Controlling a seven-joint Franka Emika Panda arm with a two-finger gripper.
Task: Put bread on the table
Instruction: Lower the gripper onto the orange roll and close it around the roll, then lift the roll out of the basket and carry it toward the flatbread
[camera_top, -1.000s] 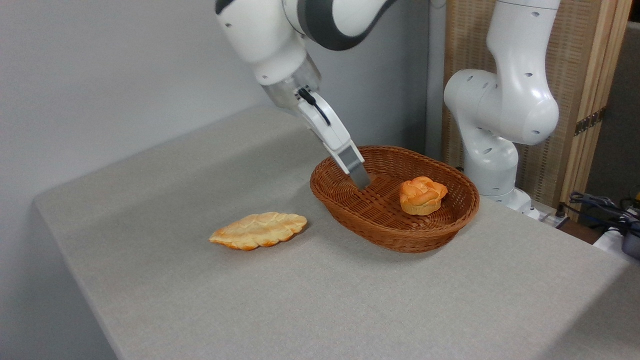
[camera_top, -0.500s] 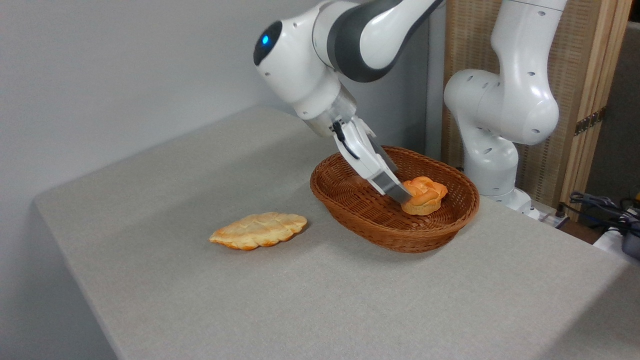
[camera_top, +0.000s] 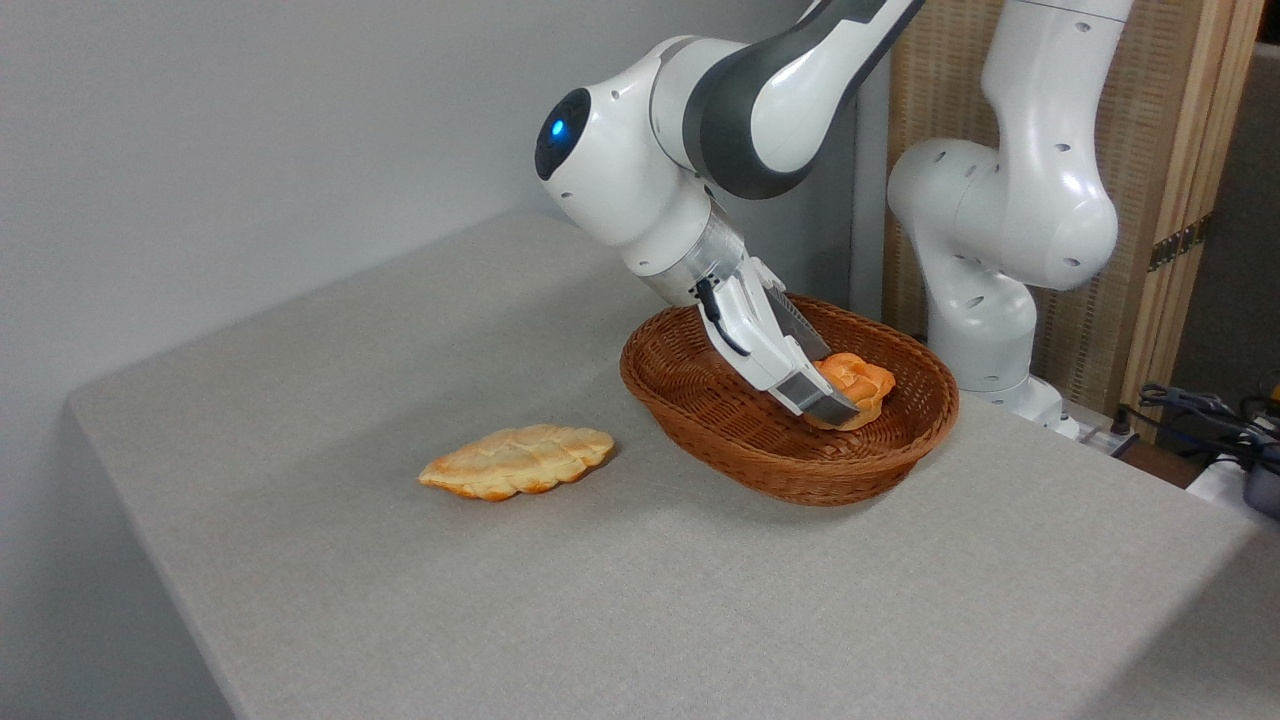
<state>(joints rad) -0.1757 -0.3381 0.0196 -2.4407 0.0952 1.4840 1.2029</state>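
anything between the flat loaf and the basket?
Nothing: in the camera view only bare table lies between the loaf and the basket. The gripper is inside the basket, at the bun.

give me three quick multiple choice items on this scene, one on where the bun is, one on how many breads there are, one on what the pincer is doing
1. Where is the round bun?
A. On the grey table beside the flat loaf
B. Inside the wicker basket
C. Lifted high above the basket

2. How many pieces of bread show?
A. One
B. Two
C. Four

3. What is the state of the pincer?
A. Lowered into the basket at the bun
B. Resting on the flat braided loaf
C. Raised far above the table, well clear of everything

Answers:
1. B, the orange bun sits within the brown woven rim.
2. B, the bun in the basket and the pale braided loaf on the table.
3. A, its fingers reach down inside the basket and overlap the bun's left side; whether they have closed on it cannot be told.
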